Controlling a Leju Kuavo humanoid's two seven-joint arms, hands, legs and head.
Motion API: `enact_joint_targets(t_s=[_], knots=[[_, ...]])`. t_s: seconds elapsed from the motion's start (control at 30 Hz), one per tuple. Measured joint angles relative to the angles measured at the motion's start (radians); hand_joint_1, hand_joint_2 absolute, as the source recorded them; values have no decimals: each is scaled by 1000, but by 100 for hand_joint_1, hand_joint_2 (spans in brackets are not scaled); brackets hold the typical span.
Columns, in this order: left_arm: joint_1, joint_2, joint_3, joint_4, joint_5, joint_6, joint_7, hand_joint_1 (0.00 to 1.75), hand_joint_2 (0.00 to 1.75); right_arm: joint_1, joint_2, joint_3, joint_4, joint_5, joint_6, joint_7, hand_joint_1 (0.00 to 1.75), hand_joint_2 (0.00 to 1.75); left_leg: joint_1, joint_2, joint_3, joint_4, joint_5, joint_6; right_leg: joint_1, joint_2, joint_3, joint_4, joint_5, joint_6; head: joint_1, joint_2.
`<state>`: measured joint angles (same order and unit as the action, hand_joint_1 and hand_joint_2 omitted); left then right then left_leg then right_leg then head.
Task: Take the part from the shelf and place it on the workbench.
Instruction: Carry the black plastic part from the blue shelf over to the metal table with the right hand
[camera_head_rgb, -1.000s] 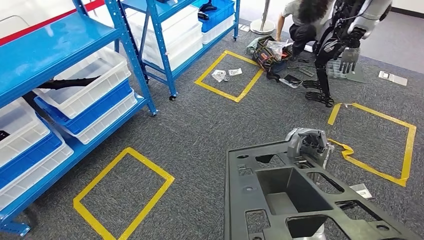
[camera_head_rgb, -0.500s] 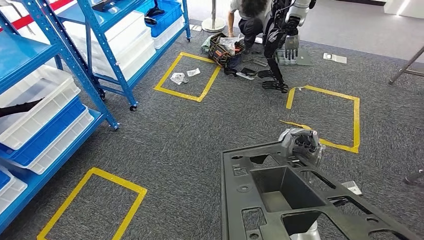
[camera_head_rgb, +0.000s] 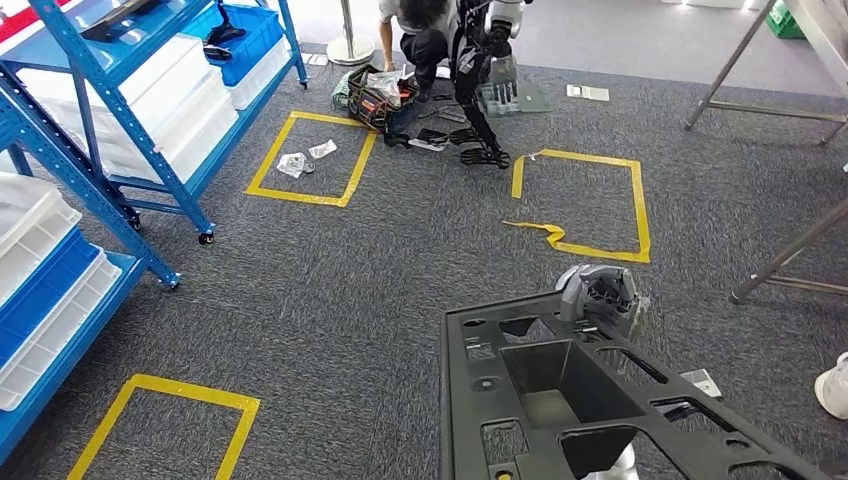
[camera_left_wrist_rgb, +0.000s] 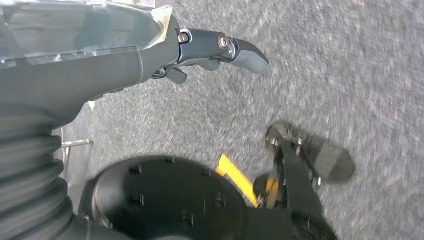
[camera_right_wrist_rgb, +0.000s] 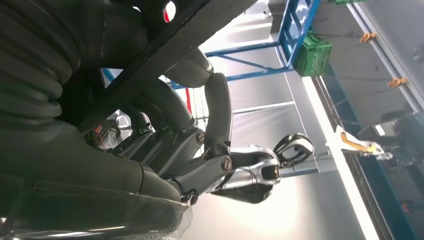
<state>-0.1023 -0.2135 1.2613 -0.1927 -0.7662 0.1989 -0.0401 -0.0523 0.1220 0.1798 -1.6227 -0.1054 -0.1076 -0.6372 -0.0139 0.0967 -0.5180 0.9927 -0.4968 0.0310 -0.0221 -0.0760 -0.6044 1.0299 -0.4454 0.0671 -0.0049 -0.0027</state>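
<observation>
Robot hand on the left (camera_left_wrist_rgb: 220, 47) appears in its wrist view with dark fingers stretched out straight above the grey carpet (camera_left_wrist_rgb: 350, 75), with nothing seen between them; whether it bears on the part cannot be told from that view. Toward the robot's body from it, in the head view, lies the part (camera_head_rgb: 560, 400): a large, flat, dark grey plastic panel with a deep rectangular well in its middle, several cut-out openings around that well, small round holes and a pale sticker near one edge. It is carried low in front of the robot, above the carpet, tilted so its far edge sits higher. At that far edge the right robot hand (camera_head_rgb: 600, 295) is curled over the panel's rim, silver knuckles up, dark fingers wrapped down around the edge and gripping it. In the right wrist view its fingers (camera_right_wrist_rgb: 217, 112) bend around a dark bar of the panel. Beyond the right robot hand, yellow tape squares (camera_head_rgb: 590, 205) mark the carpet, and blue shelves (camera_head_rgb: 130, 130) with white bins stand well off to the left.
</observation>
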Motion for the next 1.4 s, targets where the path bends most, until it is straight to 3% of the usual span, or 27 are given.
enact_joint_targets(t_s=[0.03,0.1,0.17,0.23,0.3,0.33,0.37,0.4,0.47,0.53,0.6,0.63,0.7,0.77,0.83,0.87,0.93,0.97,1.03,1.1,1.13,1.2,1.27,1.3,1.33,1.37,1.4], knots=[[-1,1,0,0,-2,2,5,0,175,0,0,2,0,0,0,0,175,175,-2,8,2,1,-3,-5,2,1,1,-2,-1,-12,-1,0],[-2,0,0,0,-7,6,17,0,175,1,0,7,-1,0,0,0,175,175,1,20,6,4,-10,-13,1,27,-3,-3,2,-30,-4,0],[-4,-1,-2,0,-14,7,28,0,175,-2,1,11,-1,1,0,0,175,175,8,-15,-7,42,-43,-23,-5,51,-5,-5,6,-44,-5,0],[-10,-2,-3,0,-19,7,34,0,175,-8,4,17,-1,2,1,1,175,175,12,-72,-56,158,-113,-32,-6,72,-8,-5,9,-55,-9,0],[-18,-3,-4,0,-15,11,35,0,175,-12,6,23,0,3,2,3,175,175,13,-93,-111,277,-161,-33,-3,95,-10,-5,11,-60,-11,0],[-21,-4,-4,0,-12,15,35,0,175,-13,6,24,0,3,2,5,175,175,13,-95,-118,292,-155,-31,-1,108,-11,-5,12,-61,-10,0],[-22,-5,-4,0,-9,19,35,0,175,-14,6,26,0,4,2,6,175,175,13,-99,-106,266,-130,-28,0,123,-11,-5,14,-61,-10,0],[-21,-6,-3,0,-5,23,34,0,175,-15,6,27,0,4,2,7,175,175,13,-108,-77,207,-91,-23,0,138,-10,-5,15,-60,-10,0],[-16,-9,-2,0,3,30,29,0,175,-17,7,30,-1,5,2,9,175,175,15,-156,-14,75,-31,-13,2,163,-10,-4,20,-53,-9,0],[-12,-12,1,0,11,34,22,0,175,-19,8,34,-1,5,2,10,175,175,14,-187,10,17,-20,-6,1,184,-18,-4,27,-42,-9,0],[-11,-14,2,0,16,37,16,0,175,-19,8,37,-1,6,2,11,175,175,11,-169,11,5,-16,1,-3,203,-28,-8,37,-27,-10,0],[-10,-15,3,0,19,38,14,0,175,-19,8,36,-1,6,2,11,175,175,11,-157,14,-4,-9,6,-2,196,-35,-5,37,-24,-9,0],[-8,-16,5,0,25,39,9,0,175,-21,7,36,-1,6,2,12,175,175,14,-126,19,-21,5,15,4,146,-70,56,5,-29,-7,0],[-4,-17,7,0,30,40,6,0,175,-23,6,37,-1,6,2,12,175,175,11,-94,17,-24,7,19,8,98,-130,184,-54,-36,-5,0],[-3,-17,11,0,32,41,5,0,175,-22,5,37,0,7,2,12,175,175,9,-62,14,-23,7,18,6,86,-159,266,-81,-30,-4,0],[-3,-17,13,0,33,42,5,0,175,-22,4,37,1,7,2,12,175,175,9,-48,14,-23,6,17,6,81,-144,249,-73,-22,-4,0],[-4,-18,17,0,34,43,5,0,175,-24,4,37,1,8,2,13,175,175,9,-24,17,-20,2,12,6,52,-63,115,-33,-7,-4,0],[-4,-19,19,0,35,44,5,0,175,-26,4,38,1,9,2,14,175,175,6,-14,17,-16,-2,6,8,33,-23,48,-17,-5,-4,0],[-6,-19,23,0,41,49,3,0,175,-30,4,38,2,10,1,15,175,175,1,0,16,-9,-9,-3,12,17,13,-13,-5,-17,-5,0],[-7,-20,28,0,50,56,-1,0,175,-32,3,38,2,10,0,17,175,175,-1,14,18,-6,-13,-10,11,38,11,-10,-3,-31,-6,0],[-8,-20,30,0,53,59,-3,0,175,-33,2,37,2,10,-1,17,175,175,1,8,18,-1,-20,-15,7,48,10,-11,-2,-36,-7,0],[-10,-21,35,0,62,63,-8,0,175,-38,2,36,2,10,-3,18,175,175,8,-36,-4,54,-60,-25,0,68,10,-12,1,-49,-9,0],[-12,-23,43,0,71,68,-14,0,175,-43,3,35,2,10,-4,20,175,175,13,-84,-65,182,-126,-32,2,86,7,-12,4,-59,-12,0],[-12,-23,47,0,74,72,-17,0,175,-43,3,35,2,10,-5,20,175,175,14,-93,-98,245,-148,-34,3,98,5,-12,5,-62,-12,0],[-12,-24,52,0,78,75,-20,0,175,-43,3,34,2,10,-5,21,175,175,15,-97,-119,282,-153,-34,5,110,4,-12,6,-63,-13,0],[-12,-24,55,0,80,78,-21,0,175,-42,3,33,2,10,-6,22,175,175,16,-100,-123,280,-136,-32,6,124,4,-12,7,-64,-12,0],[-11,-24,59,0,83,80,-23,0,175,-42,3,33,2,10,-7,23,175,175,16,-105,-107,239,-102,-29,7,138,4,-12,9,-63,-12,0]])
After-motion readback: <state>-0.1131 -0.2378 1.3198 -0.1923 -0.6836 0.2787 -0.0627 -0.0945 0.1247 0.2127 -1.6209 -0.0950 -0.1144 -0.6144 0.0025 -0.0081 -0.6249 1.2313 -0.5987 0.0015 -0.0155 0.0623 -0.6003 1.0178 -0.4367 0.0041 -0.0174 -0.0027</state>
